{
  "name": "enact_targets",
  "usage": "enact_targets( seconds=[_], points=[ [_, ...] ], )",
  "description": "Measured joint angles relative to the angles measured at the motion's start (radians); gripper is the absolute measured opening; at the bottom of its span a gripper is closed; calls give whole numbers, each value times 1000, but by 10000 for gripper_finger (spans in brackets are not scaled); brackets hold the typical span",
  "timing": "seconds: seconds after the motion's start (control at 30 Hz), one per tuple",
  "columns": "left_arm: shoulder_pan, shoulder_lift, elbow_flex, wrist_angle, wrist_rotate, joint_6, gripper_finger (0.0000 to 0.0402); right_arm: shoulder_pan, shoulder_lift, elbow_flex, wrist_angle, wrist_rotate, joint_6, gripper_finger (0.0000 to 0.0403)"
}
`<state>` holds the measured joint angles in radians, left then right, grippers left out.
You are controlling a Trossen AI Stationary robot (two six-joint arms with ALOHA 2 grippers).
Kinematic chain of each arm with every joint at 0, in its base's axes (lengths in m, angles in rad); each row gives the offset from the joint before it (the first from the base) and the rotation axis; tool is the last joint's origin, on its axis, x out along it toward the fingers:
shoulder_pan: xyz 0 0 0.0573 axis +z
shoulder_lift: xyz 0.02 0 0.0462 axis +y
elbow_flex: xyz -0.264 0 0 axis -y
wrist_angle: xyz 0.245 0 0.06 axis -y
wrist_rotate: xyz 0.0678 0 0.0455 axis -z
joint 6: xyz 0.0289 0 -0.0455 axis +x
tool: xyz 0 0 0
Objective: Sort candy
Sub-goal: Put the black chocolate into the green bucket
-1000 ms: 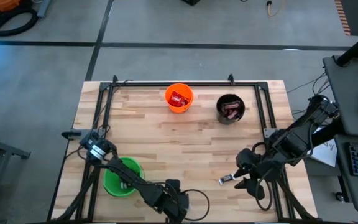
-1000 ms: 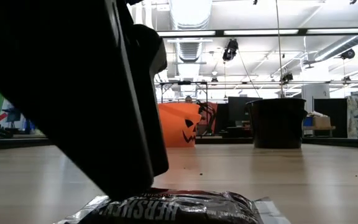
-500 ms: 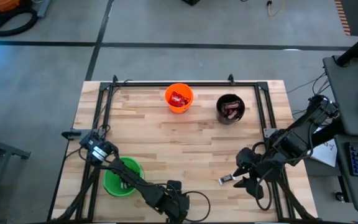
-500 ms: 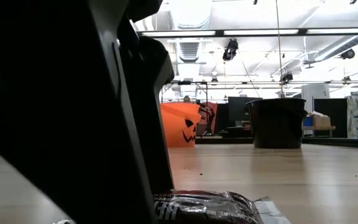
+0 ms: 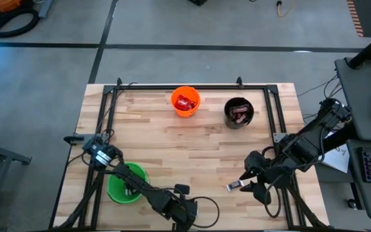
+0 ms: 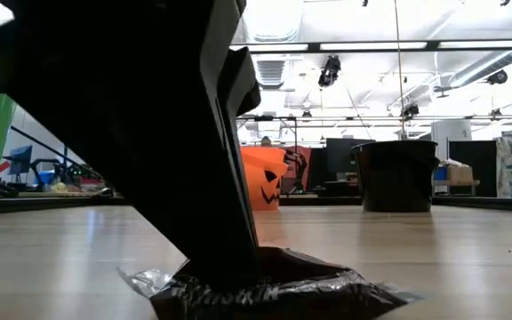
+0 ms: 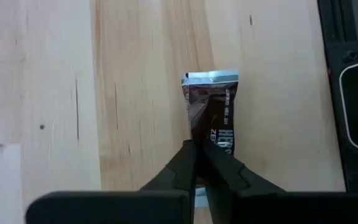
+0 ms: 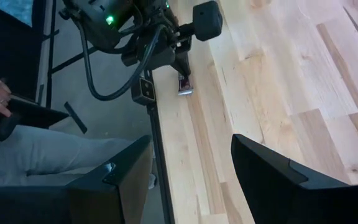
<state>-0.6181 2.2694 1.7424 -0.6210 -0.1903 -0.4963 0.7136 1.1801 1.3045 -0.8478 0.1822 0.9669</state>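
Note:
A dark brown candy bar (image 7: 211,112) with pale print lies on the wood near the table's front edge; it also shows in the low view (image 6: 274,289). My left gripper (image 7: 197,149) is shut on it there. My right gripper (image 5: 253,183) hangs open above the table's front right, nothing between its fingers (image 8: 272,180). At the far side, the orange cup (image 5: 185,101) holds red candy and the black cup (image 5: 239,113) holds reddish-brown bars. My left gripper pinches the bar's wrapper between its two fingertips around the middle of the bar. The fingers slant down from above and lie along the bar. The bar rests on the table, its wrapper humped up at the fingers (image 6: 265,262).
A green cup (image 5: 126,183) stands at the front left, beside my left arm. A black frame rail (image 7: 347,93) runs close by the bar at the table's edge. A seated person's leg and hand (image 8: 17,149) show beyond the table in the right wrist view.
My left gripper has shut on the dark bar without leaving its place. The wrapper, flat on the table before, is now bunched and humped up under the fingers.

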Motion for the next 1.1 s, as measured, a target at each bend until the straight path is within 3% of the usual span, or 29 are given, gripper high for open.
enact_targets(
  seconds=[0.3, 0.57, 0.9, 1.03, 1.1],
  points=[
    [6, -26, -2, -59, -8, 34, 0, 0, 0, 0, 0, 5, 1, 210],
    [14, -118, -2, -156, -156, 64, 1, 0, 0, 0, 8, 55, -19, 210],
    [55, -325, -2, -244, -423, 74, 0, -6, 106, -2, 206, 316, -307, 210],
    [68, -399, -1, -245, -476, 85, 0, -47, 161, -3, 269, 466, -314, 210],
    [68, -411, 11, -250, -503, 105, 0, -77, 182, -3, 327, 473, -334, 210]
  ],
)
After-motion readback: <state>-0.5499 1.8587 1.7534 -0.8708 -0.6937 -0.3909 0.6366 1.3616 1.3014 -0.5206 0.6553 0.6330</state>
